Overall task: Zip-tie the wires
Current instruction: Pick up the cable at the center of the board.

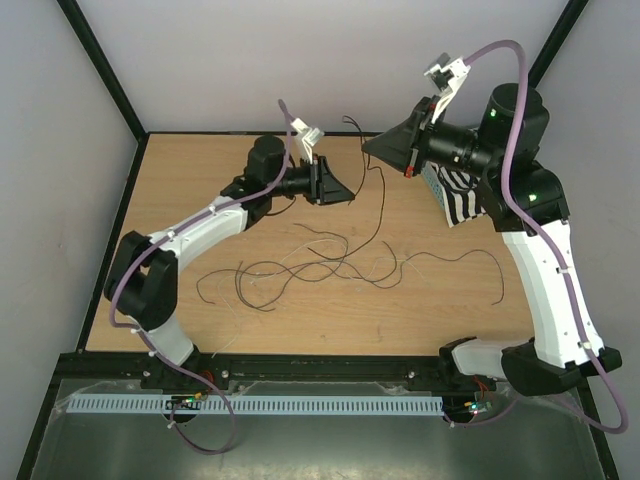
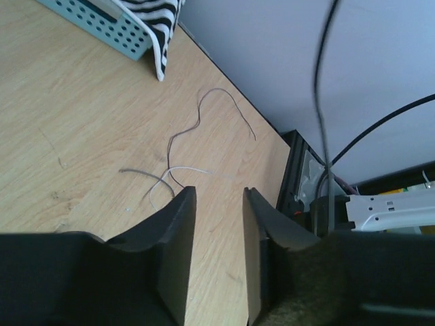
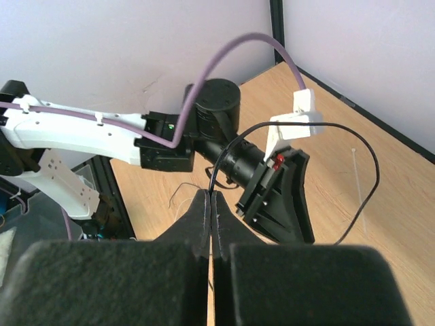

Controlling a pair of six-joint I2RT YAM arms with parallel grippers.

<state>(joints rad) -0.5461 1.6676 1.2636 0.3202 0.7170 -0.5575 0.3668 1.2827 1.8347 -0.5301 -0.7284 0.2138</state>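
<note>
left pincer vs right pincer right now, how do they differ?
Jaws: the left pincer stands open with a bare gap; the right pincer is shut, pads together, on a black wire.
Load: the left holds nothing; the right's wire loops up and away from its tips.
Position: the left sits nearer the table's middle, the right farther back and to the right.
Shared: both are black, raised off the table, and face each other.
</note>
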